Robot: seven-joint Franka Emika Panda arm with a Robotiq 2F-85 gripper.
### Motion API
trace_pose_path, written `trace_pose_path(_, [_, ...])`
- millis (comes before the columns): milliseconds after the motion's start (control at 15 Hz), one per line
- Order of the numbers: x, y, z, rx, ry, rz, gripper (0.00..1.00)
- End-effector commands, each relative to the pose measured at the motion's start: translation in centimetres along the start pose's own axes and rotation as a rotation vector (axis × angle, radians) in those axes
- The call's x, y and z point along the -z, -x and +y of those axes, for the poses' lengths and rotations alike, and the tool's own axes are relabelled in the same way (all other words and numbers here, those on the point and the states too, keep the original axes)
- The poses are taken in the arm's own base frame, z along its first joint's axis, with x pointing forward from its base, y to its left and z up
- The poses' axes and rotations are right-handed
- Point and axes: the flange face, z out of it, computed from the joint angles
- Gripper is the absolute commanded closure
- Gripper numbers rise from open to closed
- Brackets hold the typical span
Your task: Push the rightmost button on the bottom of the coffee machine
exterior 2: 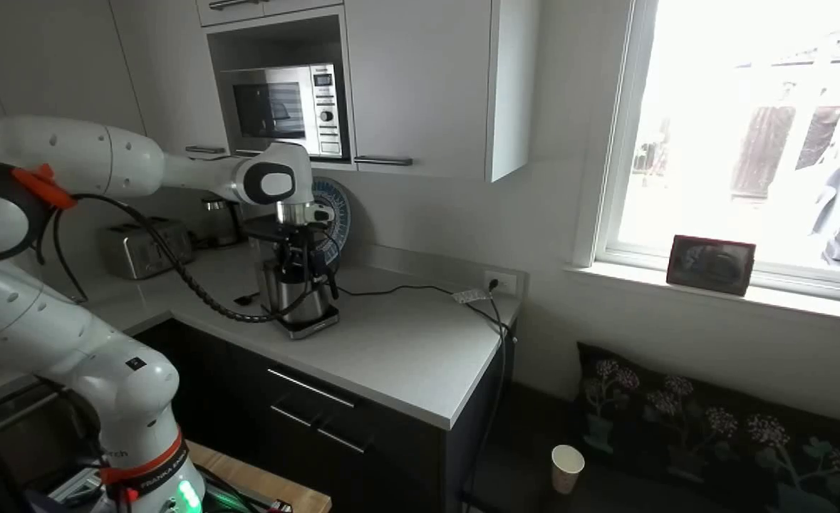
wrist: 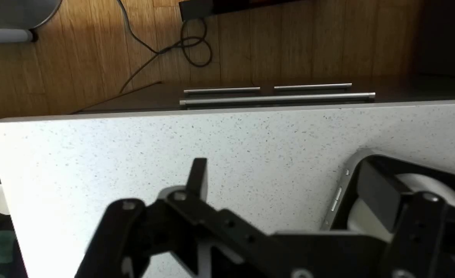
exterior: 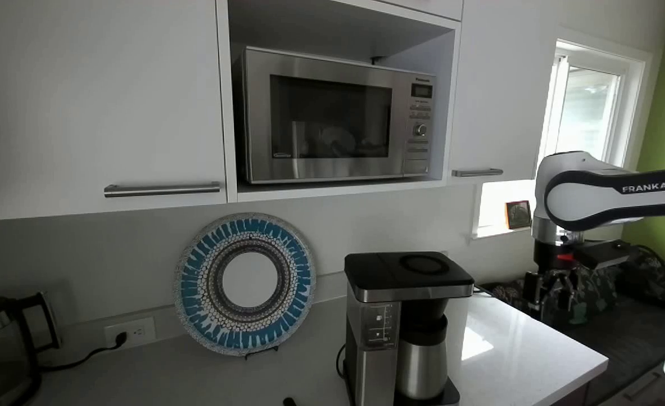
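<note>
Two fingers (wrist: 198, 177) of the gripper (wrist: 289, 181) stand spread, holding nothing, with the counter (wrist: 250, 146) seen between them in the wrist view. In an exterior view the coffee machine (exterior: 391, 330) stands on that counter, set back from the end nearer the window (exterior: 591, 113); a gap shows between it and the gripper.

Step in hand, as I judge it: the approach. No finger is seen at a button, and the press appears yet to be made. Small pale buttons (wrist: 334, 205) run in a row along the rim of the machine's base (wrist: 344, 183); the gripper hides where the row may run on. Faced from the counter's end, the rightmost button should be the one nearest the wall (exterior 2: 420, 228), so the next move likely calls for lowering the gripper, bringing the fingers together into one blunt tip, and setting that tip squarely on the one button without nudging its neighbour.

Orientation, to my eye: the machine stands upright, its long axis vertical and its flat dark top (exterior: 388, 269) roughly level. The buttoned edge faces the counter's end, turned slightly toward the drawers (exterior 2: 330, 413); the steel carafe (exterior: 422, 366) sits on this side, the silver column (exterior: 378, 378) on the side away from it
</note>
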Motion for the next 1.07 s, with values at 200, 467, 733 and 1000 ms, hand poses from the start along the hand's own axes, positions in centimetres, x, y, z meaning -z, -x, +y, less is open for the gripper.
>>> trace_pose_path(200, [-4.9, -1.1, 1.4, -0.097, -0.195, -0.05, 0.0])
trace_pose_path(467, [-8.9, -1.9, 2.3, -0.193, -0.299, -0.122, 0.0])
trace_pose_path(733, [-12.9, -3.0, 3.2, -0.306, -0.416, -0.159, 0.0])
trace_pose_path(1000, [-15.9, -3.9, 4.1, -0.459, -0.553, -0.187, 0.0])
